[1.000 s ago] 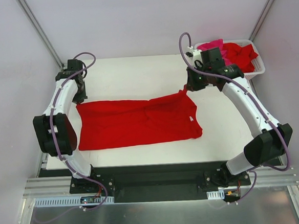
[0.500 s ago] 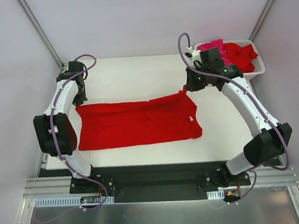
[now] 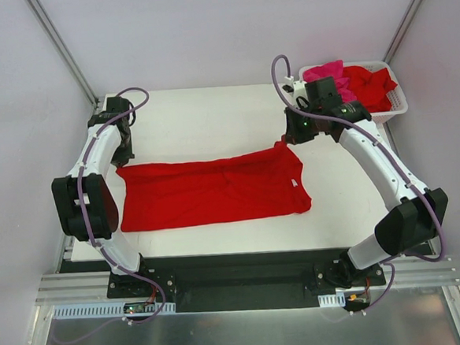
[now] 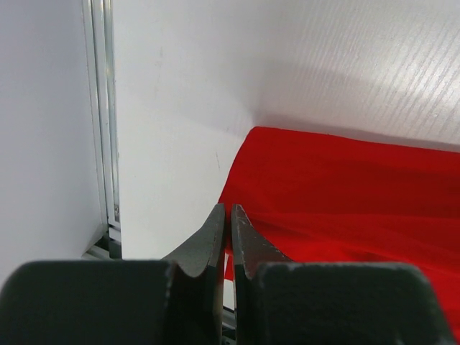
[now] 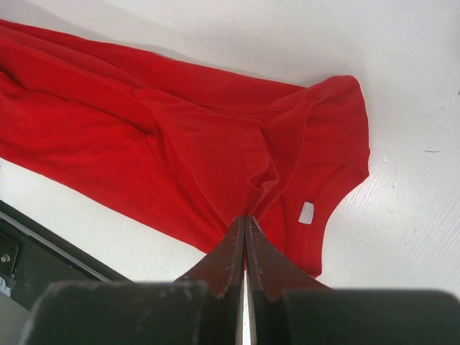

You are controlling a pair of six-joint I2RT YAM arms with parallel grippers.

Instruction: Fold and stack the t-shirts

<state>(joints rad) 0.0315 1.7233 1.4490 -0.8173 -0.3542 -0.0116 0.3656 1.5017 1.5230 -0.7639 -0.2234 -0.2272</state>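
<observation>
The shirt [image 3: 215, 191] is lying between the arms, the left gripper [image 4: 228, 210] pinching its far left corner, the right gripper [image 5: 245, 220] pinching its bunched far right shoulder.

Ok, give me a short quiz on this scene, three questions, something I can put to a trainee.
1. True or false: the white basket is empty.
2. What are the right jaws shut on? A) the basket's rim B) the far edge of the red t-shirt C) nothing
3. Fill in: the number of shirts lying spread out on the table is ___.
Key: 1 false, it holds a red shirt and a pink shirt. 2 B. 3 one.
</observation>
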